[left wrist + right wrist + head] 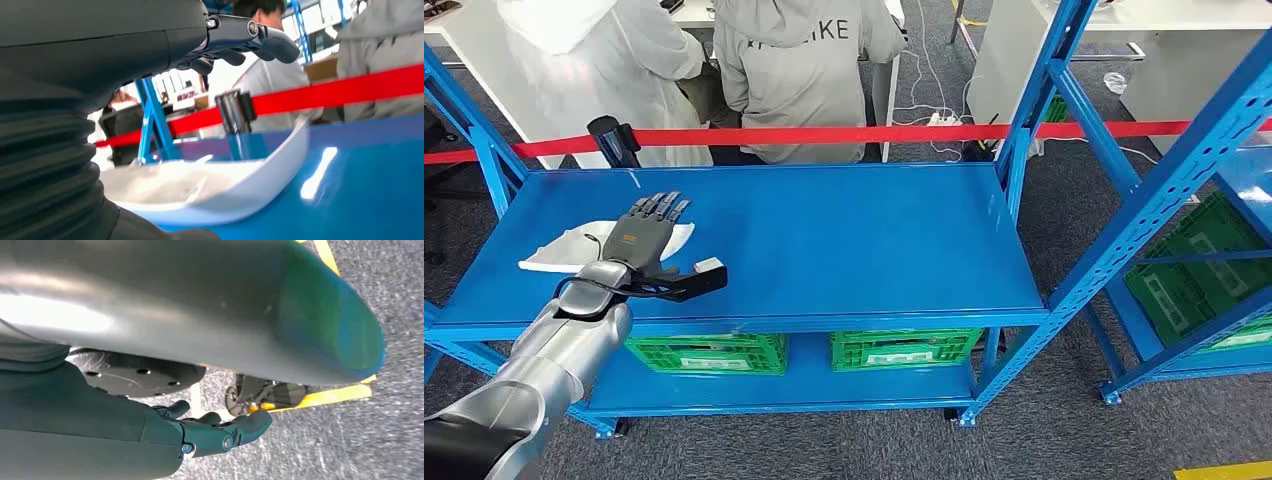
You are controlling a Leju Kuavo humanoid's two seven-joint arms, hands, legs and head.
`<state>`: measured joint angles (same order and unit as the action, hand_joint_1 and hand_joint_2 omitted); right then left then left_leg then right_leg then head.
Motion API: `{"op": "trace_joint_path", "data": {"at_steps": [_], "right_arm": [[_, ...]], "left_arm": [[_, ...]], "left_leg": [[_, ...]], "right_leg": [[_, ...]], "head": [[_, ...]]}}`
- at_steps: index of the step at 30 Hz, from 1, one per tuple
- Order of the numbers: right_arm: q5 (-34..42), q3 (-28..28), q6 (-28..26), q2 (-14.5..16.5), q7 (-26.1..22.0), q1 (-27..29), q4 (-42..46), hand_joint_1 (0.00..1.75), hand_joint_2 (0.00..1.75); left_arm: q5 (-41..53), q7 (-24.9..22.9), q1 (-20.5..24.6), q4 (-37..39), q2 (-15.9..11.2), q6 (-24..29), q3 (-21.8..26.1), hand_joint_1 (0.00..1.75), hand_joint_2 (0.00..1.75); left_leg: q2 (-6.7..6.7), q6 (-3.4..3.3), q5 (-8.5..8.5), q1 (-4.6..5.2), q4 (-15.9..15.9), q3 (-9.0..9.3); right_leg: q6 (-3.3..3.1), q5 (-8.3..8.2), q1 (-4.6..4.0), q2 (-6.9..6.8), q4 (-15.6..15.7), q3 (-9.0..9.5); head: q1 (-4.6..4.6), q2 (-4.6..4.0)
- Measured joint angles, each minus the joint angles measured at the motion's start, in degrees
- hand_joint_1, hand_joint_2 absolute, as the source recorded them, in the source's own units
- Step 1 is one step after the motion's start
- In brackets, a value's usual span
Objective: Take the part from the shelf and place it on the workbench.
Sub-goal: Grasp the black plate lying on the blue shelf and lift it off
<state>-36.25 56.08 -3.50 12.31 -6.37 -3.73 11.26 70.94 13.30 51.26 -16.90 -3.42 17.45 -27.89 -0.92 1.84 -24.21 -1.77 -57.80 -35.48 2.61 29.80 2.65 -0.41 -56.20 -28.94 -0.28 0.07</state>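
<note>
Left hand [646, 238] hovers with fingers spread over the white part [549, 256], at left of the frame on the blue shelf [844, 240]. It should lower and close firmly around the rim.

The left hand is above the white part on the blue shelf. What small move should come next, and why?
Probably lower the left hand a little and close its fingers on the white part. The hand is spread over the part, which lies flat on the blue shelf, and the left wrist view shows the fingers above the part's rim with a gap, so nothing is gripped yet.
</note>
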Motion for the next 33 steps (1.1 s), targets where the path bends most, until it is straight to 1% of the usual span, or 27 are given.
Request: {"op": "trace_joint_path", "data": {"at_steps": [2,5,10,14,17,19,22,29,33], "right_arm": [[-0.25,-0.02,-0.01,-0.22,-0.65,0.0,0.0,0.0,0.0],[-0.85,-0.1,-0.11,-1.05,-2.11,0.0,0.0,0.0,0.0],[-1.31,-0.15,-0.28,-2.33,-2.34,-0.02,0.0,0.0,0.0],[-4.02,-1.13,-0.21,-3.19,-2.14,0.01,0.0,0.0,0.0],[-5.16,-1.87,-0.34,-4.02,-3.97,0.05,0.01,0.0,0.0],[-5.53,-2.14,-0.52,-4.59,-5.39,-0.01,0.02,0.0,0.0],[-6.16,-2.75,-0.88,-5.09,-6.3,-0.14,0.02,0.0,0.0],[-6.94,-3.4,-1.23,-5.18,-3.71,-0.11,0.02,0.0,0.0],[-6.85,-3.41,-1.0,-5.14,-3.73,-0.06,0.02,0.0,0.0]], "left_arm": [[-0.07,-0.21,-0.25,0.09,-0.34,-0.01,0.31,0.0,1.75],[0.13,-1.12,-1.04,0.38,-1.52,0.33,0.82,0.0,1.75],[-0.26,-2.05,-2.39,0.77,-3.49,1.69,1.53,0.0,1.75],[-2.53,-2.66,-4.98,0.75,-5.44,6.4,3.96,0.0,1.75],[-2.58,-3.25,-7.44,0.36,-6.57,10.36,6.12,0.0,1.75],[-1.67,-4.41,-8.24,0.1,-6.9,11.47,7.06,0.0,1.75],[-0.58,-5.74,-8.65,-0.26,-7.18,11.43,7.98,0.0,1.75],[0.82,-5.76,-9.1,-0.97,-7.5,11.42,9.38,0.0,1.75],[1.93,-5.75,-9.32,-1.12,-7.49,12.5,9.8,0.0,1.75]], "left_leg": [[0.0,0.0,0.0,0.0,0.0,0.0],[0.01,0.0,0.0,0.01,0.0,0.0],[0.0,0.01,-0.01,0.0,0.01,0.0],[0.09,0.07,-0.05,0.01,0.04,0.09],[0.07,0.08,-0.06,0.0,0.05,0.12],[-0.02,0.09,-0.07,0.01,0.05,0.14],[-0.07,0.11,-0.08,0.01,0.06,0.21],[-0.06,0.13,-0.09,0.0,0.07,0.33],[-0.06,0.13,-0.09,0.0,0.07,0.33]], "right_leg": [[0.0,0.0,0.0,0.0,0.0,0.01],[0.0,0.0,0.01,0.01,0.0,0.02],[0.0,0.0,-0.01,0.02,-0.01,0.01],[-0.02,0.01,-0.01,0.16,-0.04,0.0],[-0.05,0.1,-0.01,0.08,-0.04,0.0],[-0.05,0.19,0.0,-0.05,-0.04,0.08],[-0.05,0.22,0.0,-0.1,-0.04,0.17],[-0.05,0.22,-0.01,-0.08,-0.08,0.22],[-0.06,0.22,-0.01,-0.07,-0.08,0.23]], "head": [[0.01,0.0],[0.02,0.0],[0.02,0.0],[0.01,0.0],[0.01,0.0],[0.01,0.0],[0.02,0.0],[0.0,0.0],[0.01,0.0]]}}
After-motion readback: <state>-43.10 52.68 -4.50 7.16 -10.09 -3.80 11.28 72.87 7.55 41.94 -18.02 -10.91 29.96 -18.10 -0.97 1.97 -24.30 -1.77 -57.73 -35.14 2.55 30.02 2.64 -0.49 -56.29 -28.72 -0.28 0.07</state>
